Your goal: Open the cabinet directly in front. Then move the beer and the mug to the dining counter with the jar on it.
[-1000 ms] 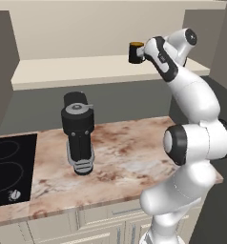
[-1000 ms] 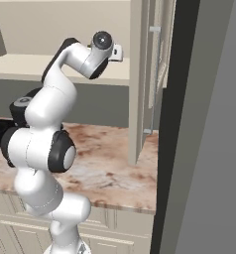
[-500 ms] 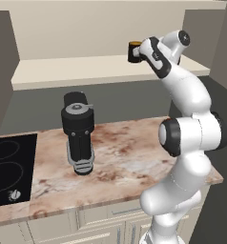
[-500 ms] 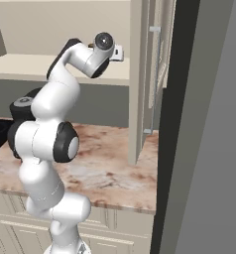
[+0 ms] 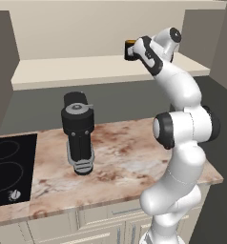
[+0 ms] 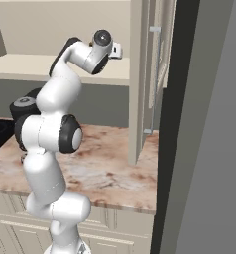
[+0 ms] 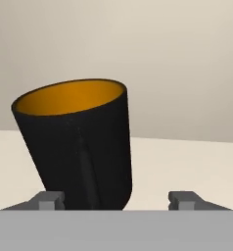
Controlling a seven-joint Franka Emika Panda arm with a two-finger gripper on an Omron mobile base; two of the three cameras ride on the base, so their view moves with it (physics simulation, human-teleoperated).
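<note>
Mug [image 7: 81,142] on the cabinet shelf [image 5: 87,71], right part, at the claw [image 7: 121,200]. Claw wide, tips either side of the mug, left tip at its wall, right tip apart; no grip yet. Mug looks light, rigid, smooth, likely slippery; best taken across the body, mid-height. Left base view places mug [image 5: 129,49] on shelf; hand view shows its lean and orange inside; right base view adds the open cabinet door [image 6: 145,79].

The dark mug [image 7: 81,142] with orange inside stands on the open cabinet's pale shelf [image 5: 87,71].
</note>
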